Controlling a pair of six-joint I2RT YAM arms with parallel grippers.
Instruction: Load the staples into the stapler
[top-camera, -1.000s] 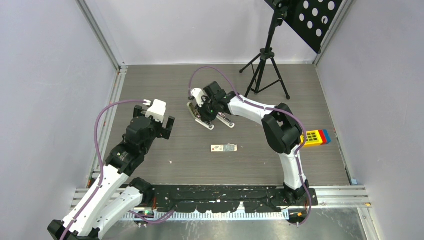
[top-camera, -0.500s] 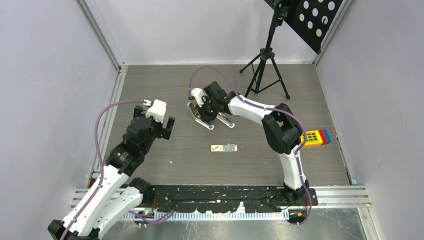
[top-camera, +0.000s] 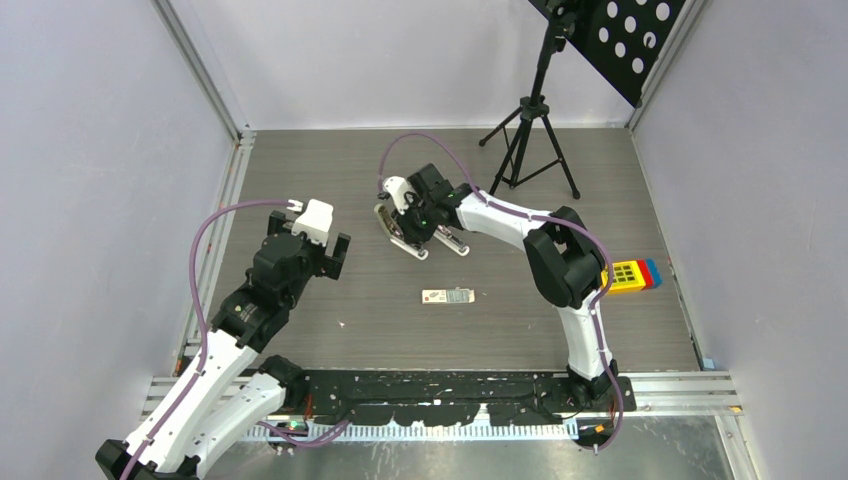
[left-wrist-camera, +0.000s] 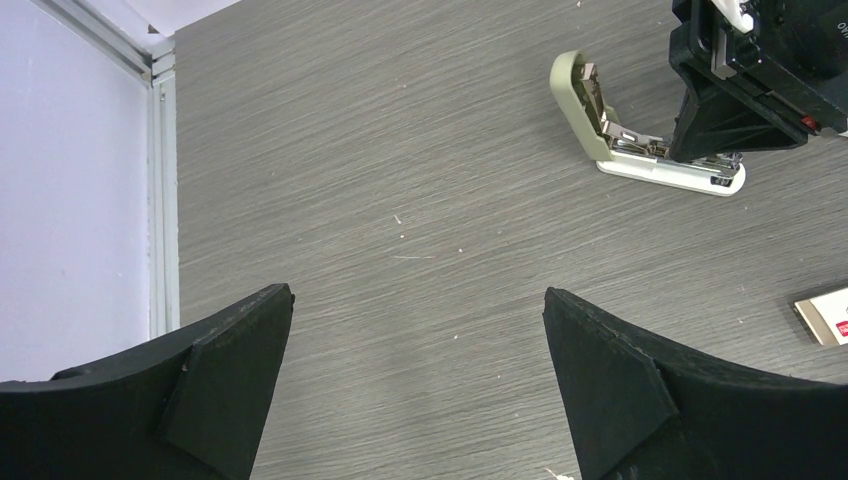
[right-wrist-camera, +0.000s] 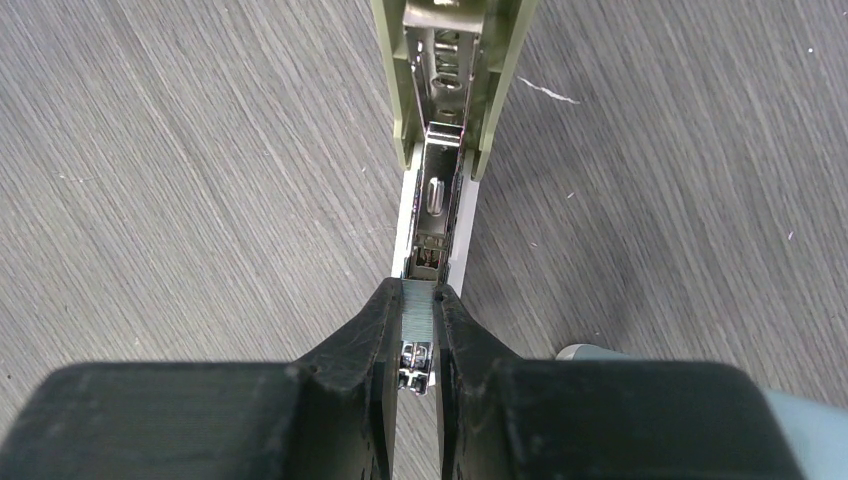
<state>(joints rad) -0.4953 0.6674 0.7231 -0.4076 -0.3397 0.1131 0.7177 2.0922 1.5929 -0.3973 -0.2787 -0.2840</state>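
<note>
An olive-green stapler lies open at mid-table, its lid swung up and its metal magazine bared. My right gripper is shut on a silvery-grey strip of staples, held right over the near end of the magazine. From above, the right gripper covers the stapler's front. The white staples box with a reddish mark lies flat nearer the bases, also at the right edge of the left wrist view. My left gripper hangs open over bare table, left of the stapler.
A second, greyish stapler lies just right of the open one. A black tripod stands at the back. A yellow, blue and red block sits at the right edge. An aluminium rail borders the left side.
</note>
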